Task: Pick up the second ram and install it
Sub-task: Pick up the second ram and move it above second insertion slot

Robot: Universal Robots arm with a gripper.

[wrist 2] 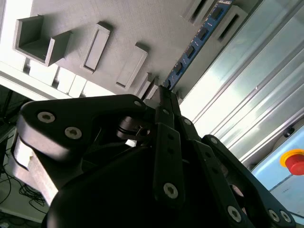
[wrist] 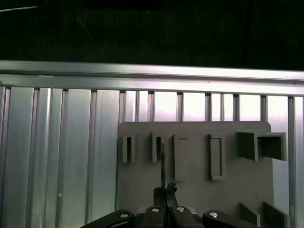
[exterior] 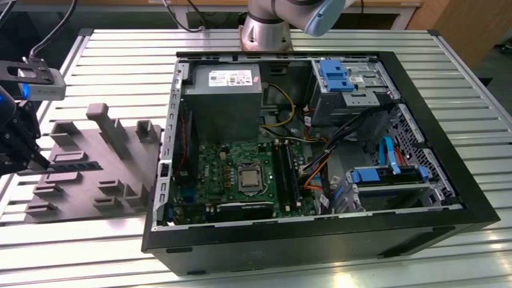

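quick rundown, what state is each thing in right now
gripper: jaws shut on the second ram's end
second ram: held above the grey tray, not yet installed
grey tray: flat on the slatted table
computer case: on its side, panel off, inside exposed

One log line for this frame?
gripper: shut on second ram | place: over grey tray | install: not done

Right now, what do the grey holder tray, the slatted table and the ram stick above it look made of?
Holder tray: matte grey, probably moulded or printed plastic; no glare. Table: bare metal, likely aluminium; its ribbed slats reflect light brightly. Second ram: thin dark board carrying small chips, probably circuit laminate.
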